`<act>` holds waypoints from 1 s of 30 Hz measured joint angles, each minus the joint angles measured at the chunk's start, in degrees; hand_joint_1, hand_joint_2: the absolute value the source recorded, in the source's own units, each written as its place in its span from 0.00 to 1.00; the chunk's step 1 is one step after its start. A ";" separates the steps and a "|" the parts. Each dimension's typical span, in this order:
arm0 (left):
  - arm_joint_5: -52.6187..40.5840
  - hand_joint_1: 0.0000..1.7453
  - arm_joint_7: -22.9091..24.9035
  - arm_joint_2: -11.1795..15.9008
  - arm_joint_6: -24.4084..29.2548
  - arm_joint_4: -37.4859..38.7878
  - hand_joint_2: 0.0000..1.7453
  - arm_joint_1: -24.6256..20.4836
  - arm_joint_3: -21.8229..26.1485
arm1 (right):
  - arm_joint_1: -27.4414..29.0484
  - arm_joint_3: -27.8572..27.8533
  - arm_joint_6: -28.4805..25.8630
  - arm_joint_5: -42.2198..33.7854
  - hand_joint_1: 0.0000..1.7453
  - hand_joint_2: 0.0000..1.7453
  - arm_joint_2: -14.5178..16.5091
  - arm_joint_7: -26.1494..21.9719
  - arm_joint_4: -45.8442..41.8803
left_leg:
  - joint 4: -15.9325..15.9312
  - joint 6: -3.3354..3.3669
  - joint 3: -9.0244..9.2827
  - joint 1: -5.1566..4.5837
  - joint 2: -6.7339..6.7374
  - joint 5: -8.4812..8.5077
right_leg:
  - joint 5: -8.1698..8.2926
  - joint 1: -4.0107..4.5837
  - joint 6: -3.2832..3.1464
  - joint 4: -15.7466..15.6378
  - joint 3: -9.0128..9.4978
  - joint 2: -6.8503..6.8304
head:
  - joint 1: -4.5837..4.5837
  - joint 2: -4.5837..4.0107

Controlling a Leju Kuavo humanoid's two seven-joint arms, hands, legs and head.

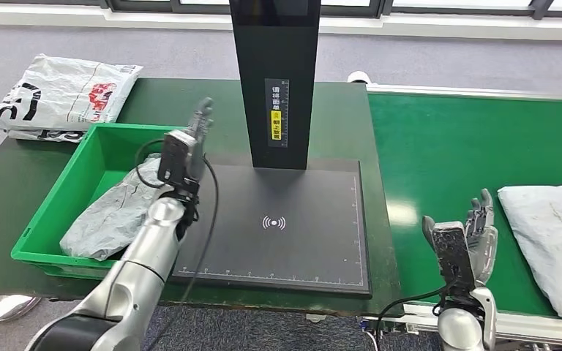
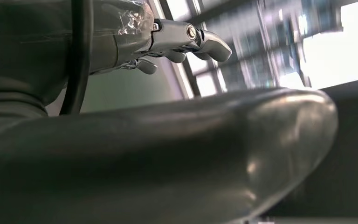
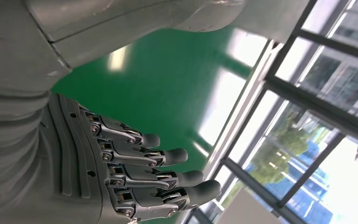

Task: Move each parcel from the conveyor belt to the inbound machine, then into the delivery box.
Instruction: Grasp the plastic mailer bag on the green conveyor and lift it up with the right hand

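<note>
While open, right hand [image 1: 476, 234] flanks belt parcel [image 1: 552, 238].

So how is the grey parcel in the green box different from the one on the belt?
The parcel in the box lies crumpled and slanted against the box wall, darker grey. The parcel on the belt lies flat, paler, partly cut off by the picture's edge. The left robot hand is raised beside the first; the right robot hand is raised beside the second. Neither is held. Both are soft grey bags.

White printed plastic bag [image 1: 58, 95] on dark green table [image 1: 0, 190], grey floor [image 1: 468, 58], windows [image 3: 317, 116] beyond
</note>
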 joint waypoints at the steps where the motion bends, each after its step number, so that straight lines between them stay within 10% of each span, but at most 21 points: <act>1: 0.04 0.00 -0.04 -0.69 -0.23 0.00 0.00 0.62 -1.70 | -0.23 -0.91 0.07 0.17 0.00 1.00 0.06 -0.13 0.67 | 0.01 0.01 -0.01 0.00 0.00 -0.01 | 0.00 0.00 0.01 0.00 0.00 0.00 | 0.00 0.00; 2: 0.04 0.00 -0.06 -1.24 -0.35 0.00 0.00 1.12 -3.12 | -0.38 -1.60 0.11 0.28 0.00 1.00 0.10 -0.19 1.22 | 0.01 0.02 -0.01 0.00 0.01 -0.01 | -0.01 0.00 0.02 0.00 0.00 0.00 | 0.00 0.00; 6: 0.15 0.00 -0.11 -2.31 -0.51 0.00 1.00 1.98 -6.20 | -0.67 -3.11 0.18 0.35 0.00 1.00 0.18 -0.43 2.67 | 0.00 0.02 0.01 0.00 0.10 -0.03 | -0.01 0.04 0.02 0.00 -0.04 0.04 | 0.00 0.00; 17: 1.13 0.00 0.29 -5.92 -6.33 3.57 1.00 2.92 -12.71 | -3.47 -8.01 -3.91 6.14 0.00 1.00 0.58 -0.58 9.79 | -0.01 0.00 0.00 0.04 0.06 0.00 | -0.02 0.04 0.02 0.00 -0.03 0.03 | 0.00 0.00; 30: 0.48 0.00 3.66 -7.93 -4.50 8.35 1.00 2.10 -17.09 | -3.99 -22.28 -9.92 47.18 0.00 1.00 -0.55 23.22 18.16 | 0.00 0.04 -0.01 0.01 0.01 -0.04 | -0.04 0.01 0.06 0.00 -0.04 -0.01 | 0.01 0.00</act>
